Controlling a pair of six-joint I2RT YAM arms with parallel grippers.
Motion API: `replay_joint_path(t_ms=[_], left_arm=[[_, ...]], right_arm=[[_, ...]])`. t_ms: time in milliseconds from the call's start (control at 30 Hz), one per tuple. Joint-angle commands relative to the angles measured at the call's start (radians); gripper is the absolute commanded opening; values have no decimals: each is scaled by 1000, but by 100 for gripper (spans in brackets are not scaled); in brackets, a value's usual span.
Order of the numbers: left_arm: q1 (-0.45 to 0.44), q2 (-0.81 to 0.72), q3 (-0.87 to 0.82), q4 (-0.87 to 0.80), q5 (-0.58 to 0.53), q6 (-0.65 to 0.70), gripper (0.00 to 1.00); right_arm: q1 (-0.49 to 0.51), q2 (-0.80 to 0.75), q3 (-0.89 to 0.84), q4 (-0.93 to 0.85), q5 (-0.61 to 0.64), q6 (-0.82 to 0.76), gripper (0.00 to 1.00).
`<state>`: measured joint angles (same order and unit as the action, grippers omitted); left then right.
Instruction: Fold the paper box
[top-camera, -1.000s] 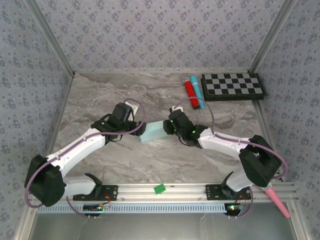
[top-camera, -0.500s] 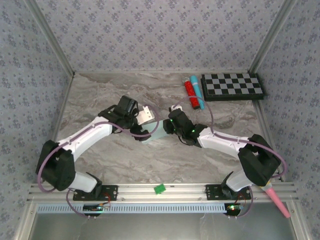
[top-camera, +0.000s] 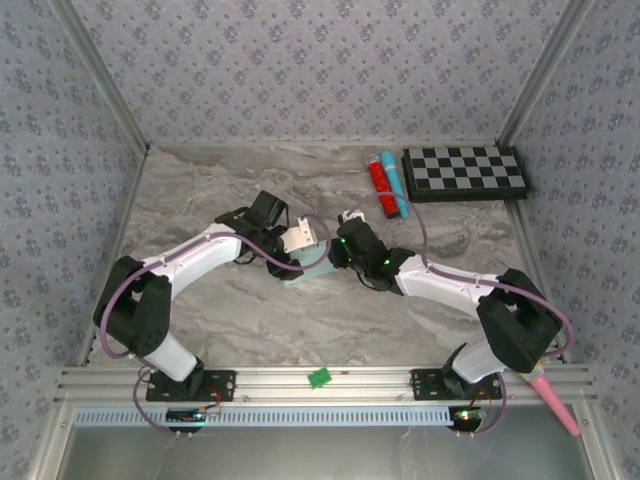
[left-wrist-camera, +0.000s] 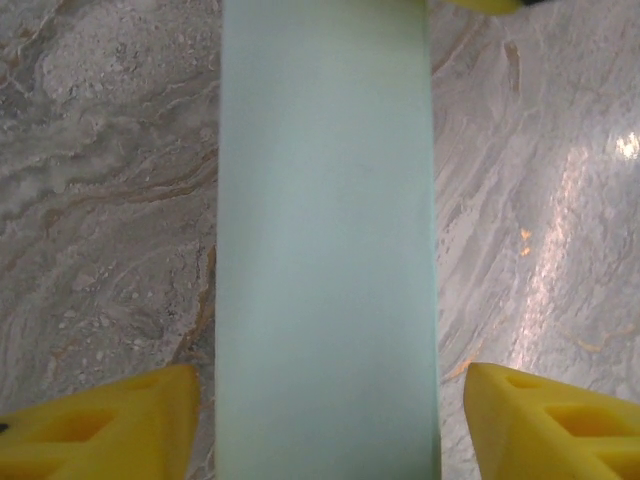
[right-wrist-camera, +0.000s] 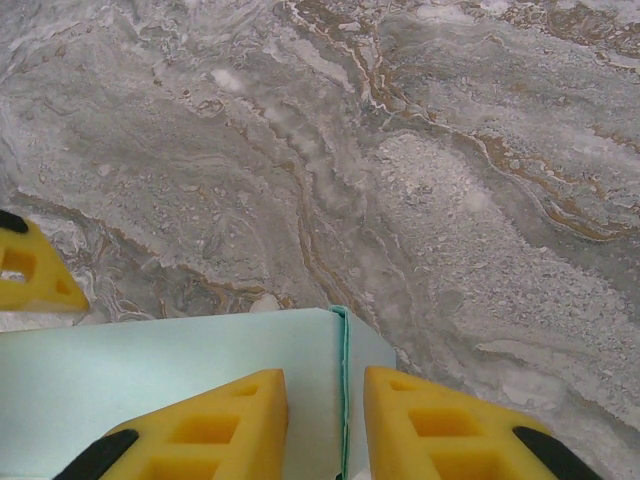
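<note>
Seen from above, two white robot arms meet at the middle of a grey marble table (top-camera: 200, 200), with the paper box (top-camera: 312, 272), a small pale aqua card box, lying between them. The left gripper (top-camera: 302, 240) hangs over the box's left part. In its wrist view the box (left-wrist-camera: 326, 240) runs as a long pale strip straight up the middle, and the two yellow jaws stand open on either side of it, a little wider than the box, a sliver of marble showing at each edge. The right gripper (top-camera: 340, 250) is at the box's right end. In its wrist view the jaws are narrow and a thin upright card edge of the box (right-wrist-camera: 170, 370) rises between them, which looks like a pinch on that end. A checkerboard (top-camera: 465, 172), a red tube (top-camera: 379, 180) and a blue tube (top-camera: 393, 185) lie close together at the back right. The box looks already formed into a rectangular body, so the step in hand seems to be bracing or squaring it while one end is worked. The next move probably calls for the left jaws to close gently on the long sides without crushing the thin card, while the right lets go of the end.
</note>
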<state>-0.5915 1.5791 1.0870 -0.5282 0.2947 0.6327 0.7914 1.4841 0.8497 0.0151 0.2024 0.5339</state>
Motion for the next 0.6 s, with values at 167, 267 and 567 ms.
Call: replay_joint_path(t_ms=[167,267,567], left_arm=[[-24,15,43,-9,-70,20,45],[-31,-8,33,22,-122,25,44],[-58,-94,8,114,-306,49,39]], right_arm=[[-9,-22,-31,-176,18,-3,28],[-8,-64,-32,-198,30,4,28],[-42,-260,-68,-258,95,6,30]])
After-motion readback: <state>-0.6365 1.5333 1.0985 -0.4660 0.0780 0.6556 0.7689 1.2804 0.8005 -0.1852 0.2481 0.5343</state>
